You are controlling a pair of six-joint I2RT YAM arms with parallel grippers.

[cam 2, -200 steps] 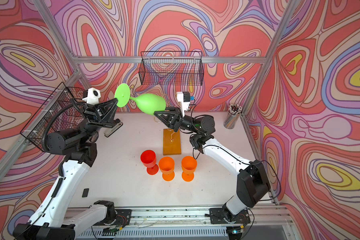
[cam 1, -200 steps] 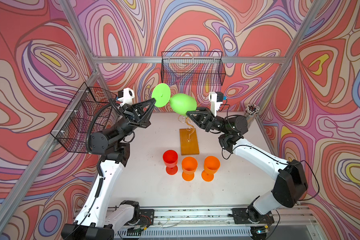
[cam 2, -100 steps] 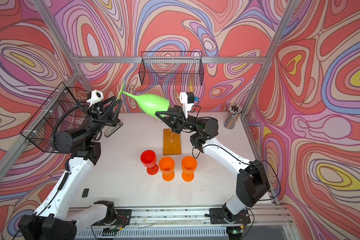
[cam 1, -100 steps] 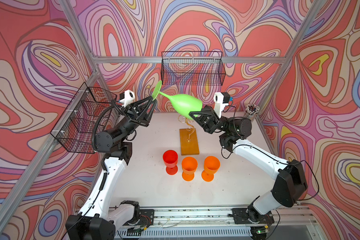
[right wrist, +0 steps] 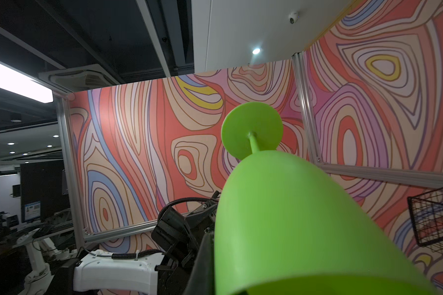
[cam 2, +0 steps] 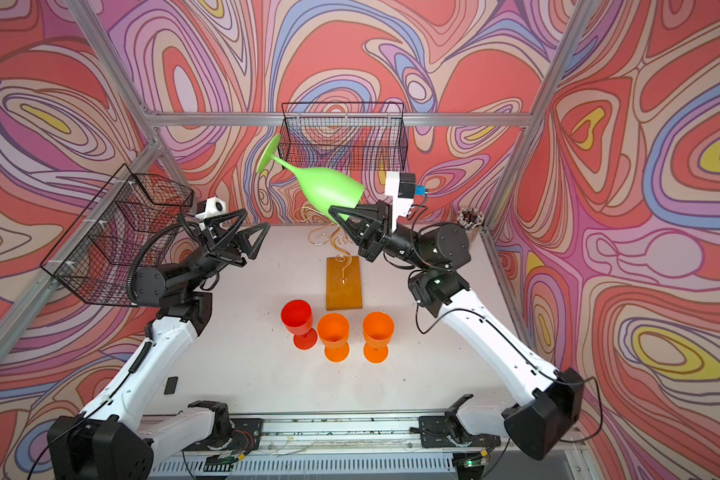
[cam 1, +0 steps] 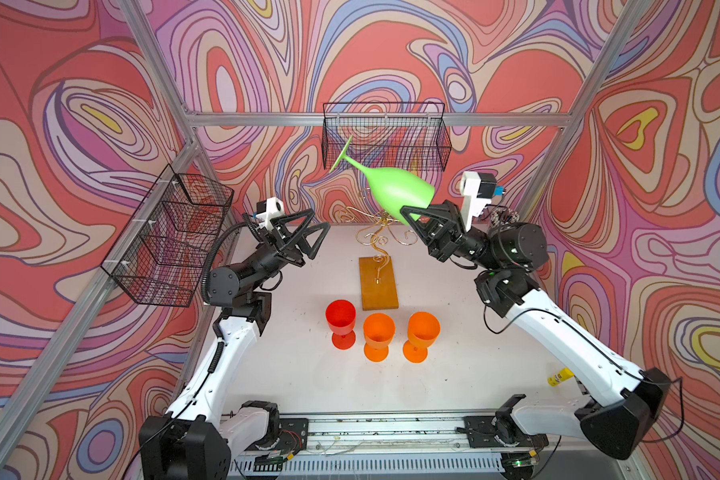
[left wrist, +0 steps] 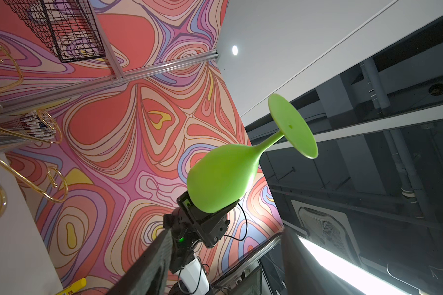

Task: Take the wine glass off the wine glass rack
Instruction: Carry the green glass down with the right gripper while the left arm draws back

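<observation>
The green wine glass (cam 1: 395, 191) (cam 2: 329, 189) hangs tilted in the air, foot up and to the left, above the wine glass rack (cam 1: 378, 282) (cam 2: 344, 282), clear of its gold curls. My right gripper (cam 1: 408, 214) (cam 2: 336, 212) is shut on the bowl's rim. In the right wrist view the bowl (right wrist: 292, 217) fills the lower middle and right of the frame and hides one finger; the other finger (right wrist: 205, 260) lies against it. My left gripper (cam 1: 317, 219) (cam 2: 254, 219) stands open and empty, left of the rack and below the glass. In the left wrist view (left wrist: 226, 245) it faces the glass (left wrist: 223, 178) from a distance.
One red goblet (cam 1: 340, 318) and two orange goblets (cam 1: 378, 330) (cam 1: 422, 328) stand in front of the rack's wooden base. Black wire baskets hang on the back wall (cam 1: 385, 137) and the left wall (cam 1: 171, 245). A cup of pens (cam 2: 470, 218) stands at the back right corner.
My left gripper opened, let go of the glass's foot and moved down. My right gripper shut on the bowl's rim and raised the glass, tilting its foot further up.
</observation>
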